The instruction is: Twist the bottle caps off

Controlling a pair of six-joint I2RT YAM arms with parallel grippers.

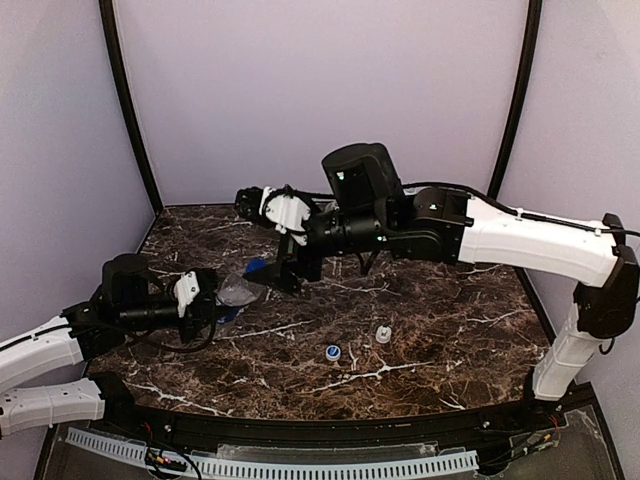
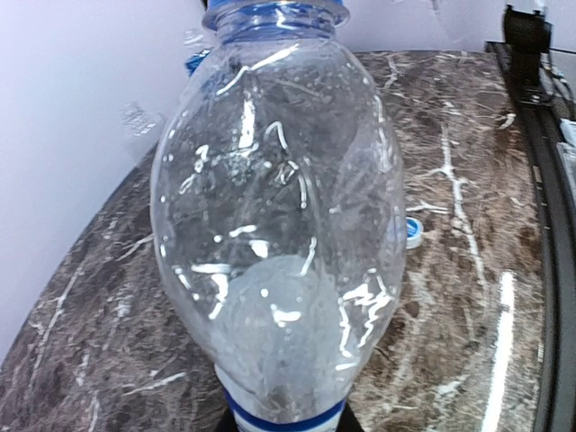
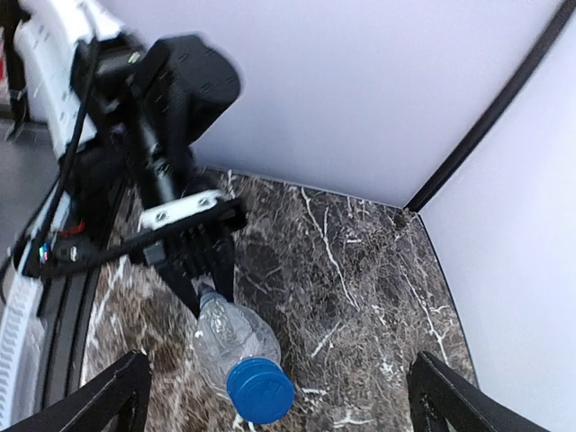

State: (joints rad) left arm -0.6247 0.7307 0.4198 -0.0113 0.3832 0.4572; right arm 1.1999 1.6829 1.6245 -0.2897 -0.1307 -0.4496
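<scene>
Well, from the top camera I see the left gripper (image 1: 208,303) near the left edge of the table (image 1: 450,330), closed on the base of a clear bottle (image 1: 236,291). The bottle points with its neck toward the right gripper (image 1: 287,270). The dark blue cap (image 1: 256,266) sits on the neck. A white cap (image 1: 383,334) and a pale blue-and-white cap (image 1: 332,352) lie near each other on the marble, apart from the bottle. On the left wrist camera the bottle fills the middle of the picture. On the right wrist camera the right gripper's fingers (image 3: 108,396) stand wide apart, one on each side of the dark blue cap, not touching it.
</scene>
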